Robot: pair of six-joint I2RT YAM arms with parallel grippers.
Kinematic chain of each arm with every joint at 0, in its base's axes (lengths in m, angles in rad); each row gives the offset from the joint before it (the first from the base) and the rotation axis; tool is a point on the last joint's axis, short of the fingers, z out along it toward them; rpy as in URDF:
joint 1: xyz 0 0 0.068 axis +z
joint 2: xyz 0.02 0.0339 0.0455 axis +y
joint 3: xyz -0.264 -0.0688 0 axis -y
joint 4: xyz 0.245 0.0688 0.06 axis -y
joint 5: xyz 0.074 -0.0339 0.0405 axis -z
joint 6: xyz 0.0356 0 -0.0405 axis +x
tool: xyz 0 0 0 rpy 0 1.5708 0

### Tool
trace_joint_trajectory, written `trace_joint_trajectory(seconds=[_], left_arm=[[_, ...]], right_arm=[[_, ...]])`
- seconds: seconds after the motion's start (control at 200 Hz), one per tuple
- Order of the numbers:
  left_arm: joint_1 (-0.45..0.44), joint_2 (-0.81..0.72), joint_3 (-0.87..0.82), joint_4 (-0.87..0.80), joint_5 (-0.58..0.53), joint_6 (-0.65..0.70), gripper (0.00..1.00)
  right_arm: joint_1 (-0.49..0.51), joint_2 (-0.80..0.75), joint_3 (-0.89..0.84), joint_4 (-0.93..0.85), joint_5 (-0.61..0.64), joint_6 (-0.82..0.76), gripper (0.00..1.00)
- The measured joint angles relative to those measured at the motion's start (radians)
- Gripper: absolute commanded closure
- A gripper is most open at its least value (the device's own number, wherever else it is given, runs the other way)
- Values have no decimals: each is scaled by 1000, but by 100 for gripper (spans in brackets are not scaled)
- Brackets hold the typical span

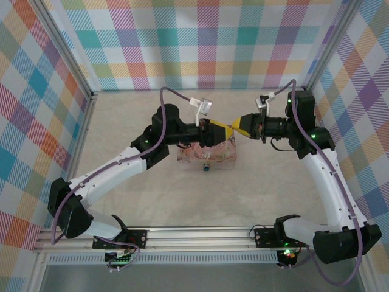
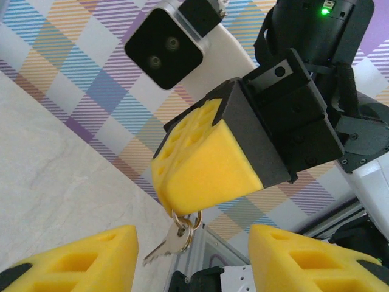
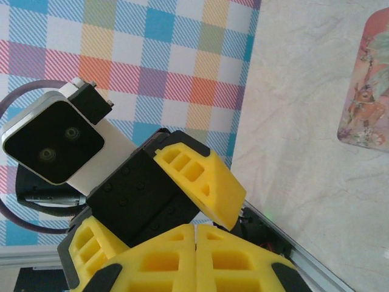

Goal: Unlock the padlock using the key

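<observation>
1. Landmark is the pink tin [image 1: 226, 159] on the table [image 1: 182, 201]. The padlock [image 1: 206, 167] sits at the tin's near edge, roughly mid-length. It's too small to read the keyhole direction or whether the shackle is seated.
2. The right gripper [image 3: 196, 237] has its pads pressed fully together, pinching the key ring [image 2: 184, 222] at the tips. The key [image 2: 167, 246] dangles free below the ring, with its blade slanting down and away from the pads.
3. The left gripper [image 1: 223, 130] has its jaws partway apart and grips nothing. In the left wrist view its two fingers [image 2: 79, 258] flank the hanging key with clear air on both sides.
4. Both grippers meet tip to tip above the tin's far edge, the right one towards its far right corner.
5. Key relation: the padlock lies below the jaws and towards the near side, on the opposite edge of the tin. The key's long axis is loose on the ring, so it isn't controlled for insertion.
6. Judgement: this looks like a handover or regrip. The left jaws need to close on the key's bow, not the ring, to fix the blade direction.
7. The left gripper sits more squarely over the tin, so it's slightly nearer the padlock.
8. Risk: the key may swing or twist as the left jaws close, giving a skewed grip.
</observation>
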Motion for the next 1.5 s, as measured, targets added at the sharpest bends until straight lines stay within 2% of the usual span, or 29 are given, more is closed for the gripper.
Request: trace_joint_trajectory(seconds=[0.31,0.675,0.77,1.055,1.17,1.28,1.5], left_arm=[[0,14,4,10,33,1,49],[0,14,5,3,32,27,65],[0,14,6,-5,32,37,72],[0,5,13,-35,24,57,83],[0,-3,14,-48,18,65,89],[0,-4,14,-55,13,70,100],[0,-5,14,-63,10,74,100]], right_arm=[[1,7,0,64,-35,59,100],[2,13,0,79,-38,77,100],[2,13,0,80,-38,77,100],[2,13,-2,83,-38,77,100],[2,13,-7,83,-39,77,100],[2,13,-14,83,-41,77,100],[2,13,-15,84,-41,77,98]])
